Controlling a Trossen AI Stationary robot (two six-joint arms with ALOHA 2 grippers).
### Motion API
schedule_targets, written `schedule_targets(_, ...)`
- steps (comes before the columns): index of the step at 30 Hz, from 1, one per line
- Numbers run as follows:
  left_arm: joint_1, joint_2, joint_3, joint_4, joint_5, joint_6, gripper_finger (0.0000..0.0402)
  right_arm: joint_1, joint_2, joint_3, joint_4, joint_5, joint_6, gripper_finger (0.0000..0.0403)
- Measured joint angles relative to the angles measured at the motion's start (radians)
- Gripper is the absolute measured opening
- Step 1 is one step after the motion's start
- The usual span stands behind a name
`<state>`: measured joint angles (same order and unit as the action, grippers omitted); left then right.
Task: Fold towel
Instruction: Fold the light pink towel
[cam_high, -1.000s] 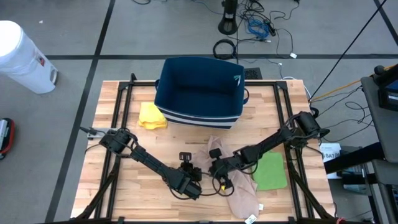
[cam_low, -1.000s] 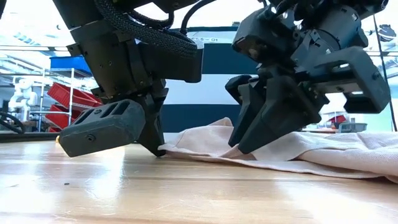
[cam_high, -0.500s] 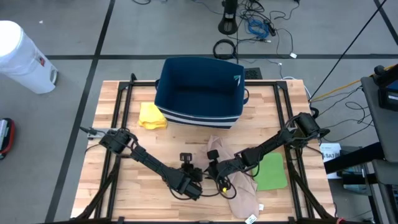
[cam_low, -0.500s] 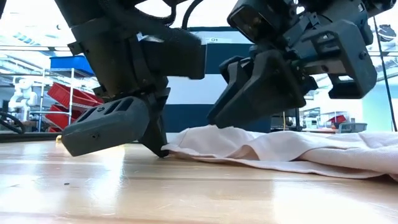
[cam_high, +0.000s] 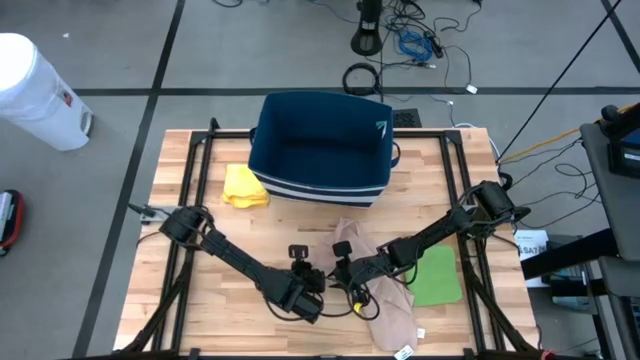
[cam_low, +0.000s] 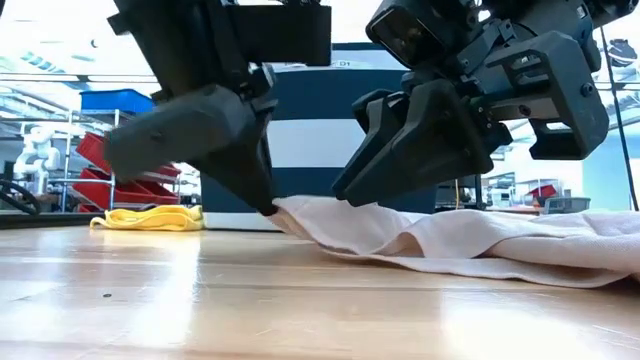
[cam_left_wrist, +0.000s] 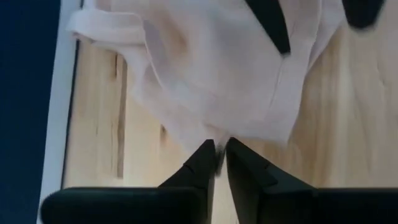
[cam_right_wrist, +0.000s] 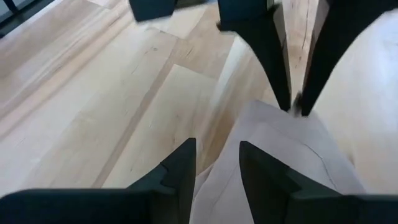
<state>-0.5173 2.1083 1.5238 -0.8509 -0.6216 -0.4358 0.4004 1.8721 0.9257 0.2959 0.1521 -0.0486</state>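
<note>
High view — pale pink towel (cam_high: 385, 300) crumpled on the wooden table (cam_high: 190, 300) in front of the blue bin (cam_high: 320, 150), green cloth (cam_high: 436, 276) just beside it, yellow cloth (cam_high: 244, 186) by the bin. Low view — left gripper (cam_low: 268, 205) starting to open at the towel's edge, which is off the wood; right gripper (cam_low: 345, 192) open just above the fabric. Wrist views — left fingers (cam_left_wrist: 202, 163) slightly apart at the towel edge, right fingers (cam_right_wrist: 180, 167) apart over towel and table.
</note>
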Motion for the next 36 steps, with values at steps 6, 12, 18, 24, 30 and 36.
schedule_targets(6, -0.007, -0.025, 0.000, -0.078, 0.059, -0.009, 0.0073, 0.002, 0.000, 0.000, 0.039, -0.024, -0.006, 0.0130)
schedule_targets(12, -0.014, -0.066, 0.000, -0.173, 0.054, -0.055, 0.0076, 0.001, 0.003, 0.000, 0.049, -0.023, -0.006, 0.0158)
schedule_targets(18, -0.044, -0.155, 0.000, -0.184, -0.111, -0.097, 0.0076, -0.006, 0.056, 0.000, 0.145, -0.018, -0.023, 0.0159)
schedule_targets(24, -0.102, -0.270, 0.000, -0.135, -0.279, -0.069, 0.0076, -0.032, 0.105, 0.000, 0.219, -0.017, -0.024, 0.0153)
schedule_targets(30, -0.139, -0.308, 0.001, -0.087, -0.326, -0.026, 0.0076, -0.059, 0.106, 0.000, 0.230, -0.029, -0.024, 0.0152)
schedule_targets(36, -0.140, -0.309, 0.001, -0.085, -0.339, -0.025, 0.0076, -0.070, 0.123, 0.000, 0.254, -0.079, -0.019, 0.0152)
